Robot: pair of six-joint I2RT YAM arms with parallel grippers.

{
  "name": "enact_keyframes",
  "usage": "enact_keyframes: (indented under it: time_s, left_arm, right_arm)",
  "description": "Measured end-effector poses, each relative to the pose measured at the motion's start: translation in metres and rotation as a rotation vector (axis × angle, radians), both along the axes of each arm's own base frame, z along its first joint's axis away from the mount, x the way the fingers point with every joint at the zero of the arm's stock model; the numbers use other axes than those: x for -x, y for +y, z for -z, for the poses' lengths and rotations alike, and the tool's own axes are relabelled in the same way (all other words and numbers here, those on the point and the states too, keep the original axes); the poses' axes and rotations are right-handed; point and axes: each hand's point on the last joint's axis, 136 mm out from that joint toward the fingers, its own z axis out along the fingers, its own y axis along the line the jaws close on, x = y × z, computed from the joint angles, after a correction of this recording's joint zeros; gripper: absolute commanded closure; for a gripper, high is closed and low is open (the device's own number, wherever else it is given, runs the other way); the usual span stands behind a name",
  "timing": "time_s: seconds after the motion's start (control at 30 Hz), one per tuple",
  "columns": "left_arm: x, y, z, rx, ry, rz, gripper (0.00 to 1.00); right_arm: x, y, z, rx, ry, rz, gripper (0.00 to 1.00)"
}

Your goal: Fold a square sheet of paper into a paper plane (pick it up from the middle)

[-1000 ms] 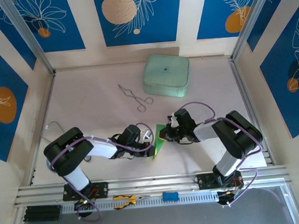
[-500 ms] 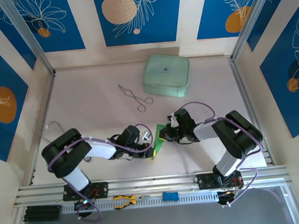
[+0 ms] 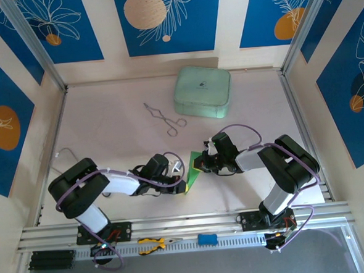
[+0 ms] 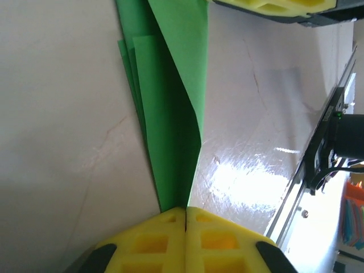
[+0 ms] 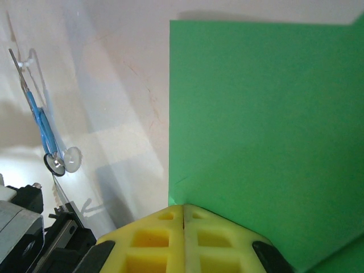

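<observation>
The bright green sheet of paper (image 3: 193, 173), folded into layers, stands between my two grippers near the table's front middle. In the left wrist view the paper (image 4: 170, 114) narrows to a tip that runs into the seam of my left gripper (image 4: 186, 209), whose yellow jaws are shut on it. My left gripper (image 3: 185, 186) is at the paper's near end. My right gripper (image 3: 203, 163) is at its far end. In the right wrist view a broad green face (image 5: 261, 125) meets my right gripper (image 5: 183, 207), shut on its edge.
A pale mint-green case (image 3: 203, 92) sits at the back centre. Metal tongs (image 3: 165, 118) lie left of it, and a thin blue thing with round discs is seen from the right wrist. Yellow pliers (image 3: 153, 243) and a blue item (image 3: 207, 239) rest on the front rail.
My left gripper's jaws have closed fully on the paper's tip, and the left arm's elbow has drifted slightly left. The right arm and the paper have stayed put.
</observation>
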Motion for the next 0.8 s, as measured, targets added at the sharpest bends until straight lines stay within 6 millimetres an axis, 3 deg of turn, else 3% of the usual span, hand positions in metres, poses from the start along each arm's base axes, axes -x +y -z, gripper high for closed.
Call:
enact_keyframes:
  time_s: [0.1,0.2,0.3,0.5,0.6,0.8]
  left_arm:
    - [0.0001,0.0001,0.0001,0.000,-0.001,0.001,0.97]
    - [0.0002,0.0000,0.0000,0.000,-0.002,0.002,0.86]
    - [0.0014,0.0009,-0.0015,0.001,0.001,0.004,0.87]
    - [0.0052,0.0064,0.0009,-0.014,0.008,0.001,0.99]
    - [0.0050,0.0066,0.0010,-0.014,0.008,0.000,0.99]
    - [0.0068,0.0088,-0.0011,-0.016,0.009,-0.001,0.85]
  right_arm:
    - [-0.0001,-0.0001,0.0002,0.001,0.000,0.001,0.97]
    - [0.0002,0.0001,0.0007,0.000,0.003,-0.001,0.98]
    - [-0.0003,0.0004,0.0003,-0.001,0.002,-0.001,0.98]
    - [0.0002,0.0014,0.0004,0.001,0.005,-0.002,0.98]
    - [0.0004,0.0016,0.0004,0.001,0.005,-0.002,0.98]
    - [0.0003,0.0018,0.0004,0.002,0.004,-0.002,0.98]
